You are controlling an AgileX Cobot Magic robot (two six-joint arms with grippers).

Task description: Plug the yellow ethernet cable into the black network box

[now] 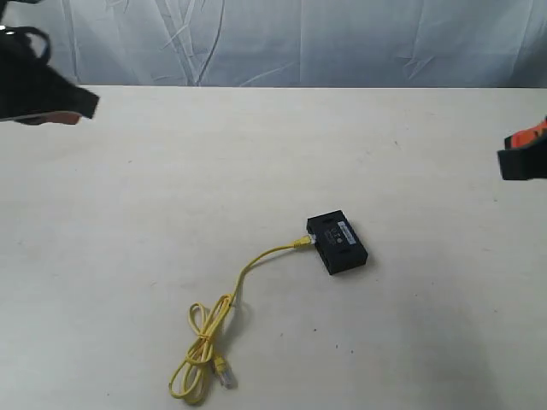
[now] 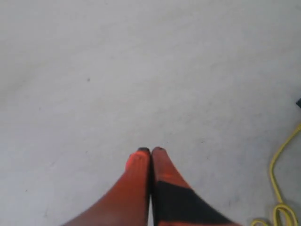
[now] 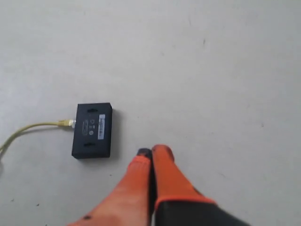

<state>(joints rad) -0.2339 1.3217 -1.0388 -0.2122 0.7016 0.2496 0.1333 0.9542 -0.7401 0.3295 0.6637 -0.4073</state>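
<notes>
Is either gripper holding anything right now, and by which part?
Nothing is held. The left gripper and right gripper are both shut and empty, away from the cable and box.

Black network box (image 1: 338, 243): matt plastic, white paper-like label. Yellow ethernet cable (image 1: 232, 299) beside the box: smooth plastic jacket. Table (image 1: 154, 188) under the box: matt, faintly speckled. Backdrop (image 1: 299, 43) behind the box: creased cloth.

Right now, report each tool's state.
Left tool: closed, holding nothing.
Right tool: closed, holding nothing.
</notes>
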